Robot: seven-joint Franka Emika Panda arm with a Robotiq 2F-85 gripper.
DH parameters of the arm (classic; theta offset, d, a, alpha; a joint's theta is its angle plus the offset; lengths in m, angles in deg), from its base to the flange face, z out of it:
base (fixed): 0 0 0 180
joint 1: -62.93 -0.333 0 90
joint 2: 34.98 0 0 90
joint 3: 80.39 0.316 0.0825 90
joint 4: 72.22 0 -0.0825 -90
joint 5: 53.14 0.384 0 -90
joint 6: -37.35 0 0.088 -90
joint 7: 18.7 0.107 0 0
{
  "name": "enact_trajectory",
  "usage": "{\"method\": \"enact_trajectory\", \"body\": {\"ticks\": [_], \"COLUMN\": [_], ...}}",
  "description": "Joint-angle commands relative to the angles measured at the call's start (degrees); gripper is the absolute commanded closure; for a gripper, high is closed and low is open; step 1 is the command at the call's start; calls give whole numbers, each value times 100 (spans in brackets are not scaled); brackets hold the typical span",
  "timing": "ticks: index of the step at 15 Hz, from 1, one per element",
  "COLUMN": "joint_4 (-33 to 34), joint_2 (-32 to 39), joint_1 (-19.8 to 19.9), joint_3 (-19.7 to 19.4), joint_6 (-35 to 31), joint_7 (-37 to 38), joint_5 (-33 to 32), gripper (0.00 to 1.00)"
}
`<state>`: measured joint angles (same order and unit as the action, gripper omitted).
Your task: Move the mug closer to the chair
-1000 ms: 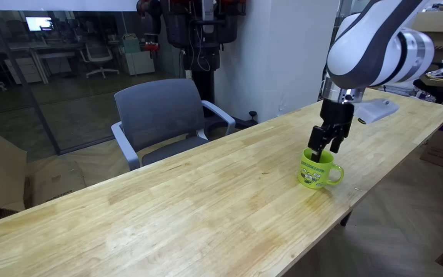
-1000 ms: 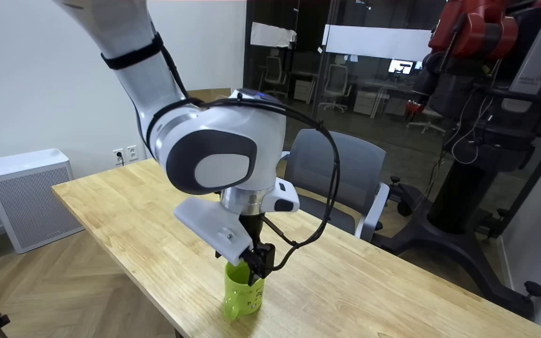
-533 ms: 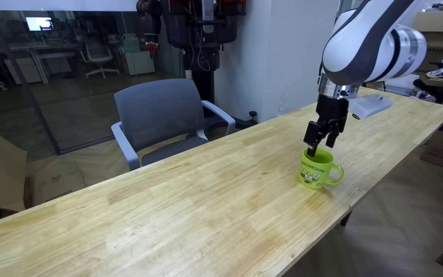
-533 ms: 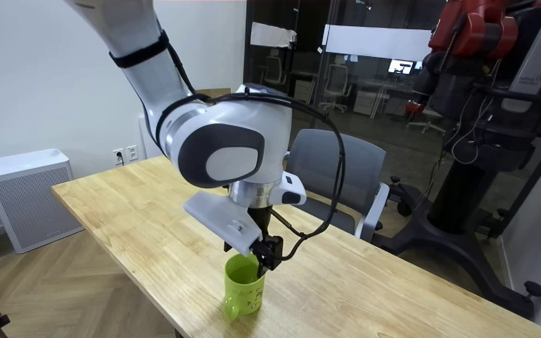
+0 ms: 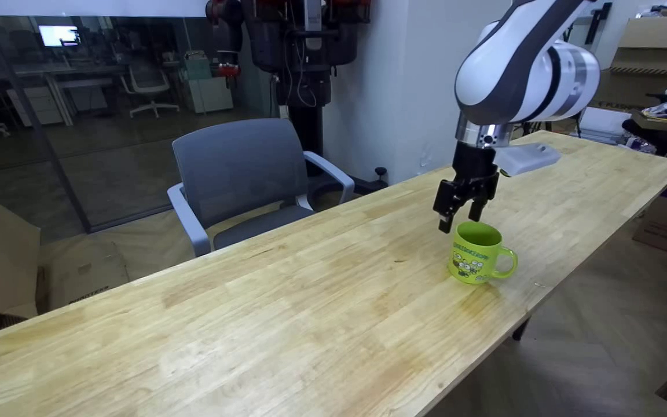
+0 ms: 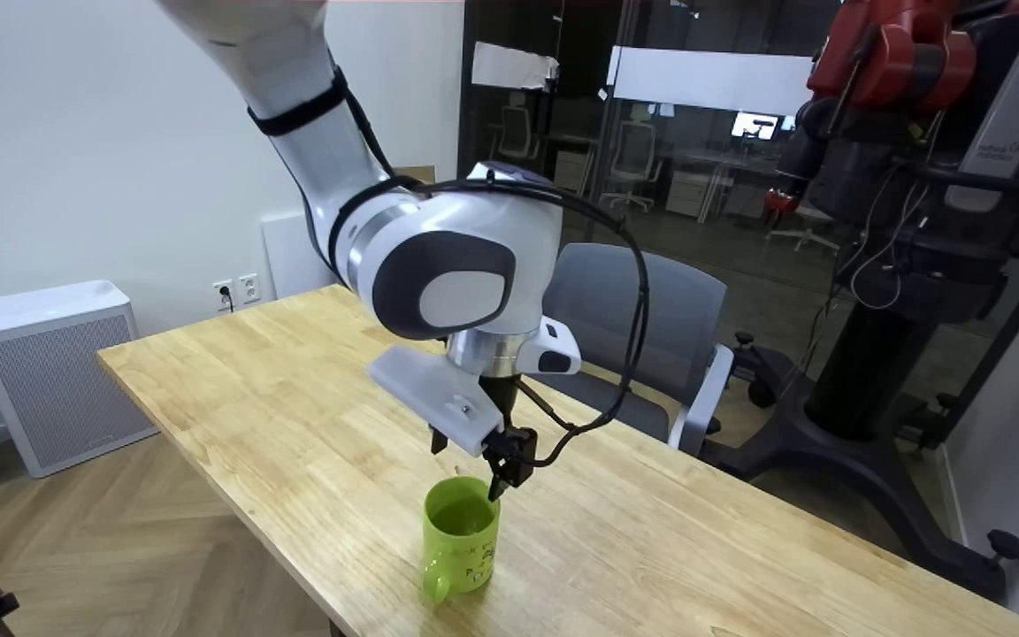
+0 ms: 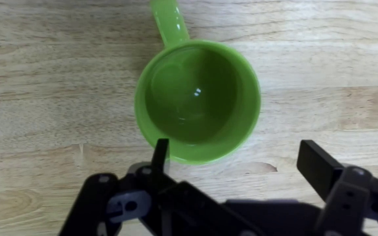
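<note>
A lime-green mug with small printed figures (image 5: 472, 260) stands upright on the wooden table, near the edge away from the chair. It also shows in an exterior view (image 6: 461, 562). The wrist view looks down into the mug (image 7: 192, 98), its handle pointing to the top. My gripper (image 5: 461, 221) is open and empty, just above the mug and toward its chair side. In the wrist view the fingers (image 7: 233, 146) are wide apart; one overlaps the mug's rim, the other is over bare wood. The grey chair (image 5: 244, 168) stands across the table, also seen in an exterior view (image 6: 638, 310).
The long wooden table (image 5: 241, 324) runs beneath the arm. The chair's armrest (image 5: 189, 220) is close to the table's far edge. A black and red robot (image 6: 881, 265) stands behind the chair side. An open cardboard box (image 5: 0, 255) lies on the floor.
My gripper has shifted toward the chair side. The fingers stay apart. The mug has not moved.
</note>
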<state>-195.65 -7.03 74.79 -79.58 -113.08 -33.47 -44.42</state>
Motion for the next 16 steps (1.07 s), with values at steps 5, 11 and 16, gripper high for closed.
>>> {"method": "enact_trajectory", "body": {"ticks": [5, 11, 16], "joint_4": [108, -15, -192], "joint_2": [121, 120, 84], "joint_1": [-172, -254, -220], "joint_3": [109, 68, 77], "joint_6": [-95, -263, -203], "joint_7": [796, 1383, 1570], "joint_5": [516, 683, 972], "gripper": [0, 0, 0]}}
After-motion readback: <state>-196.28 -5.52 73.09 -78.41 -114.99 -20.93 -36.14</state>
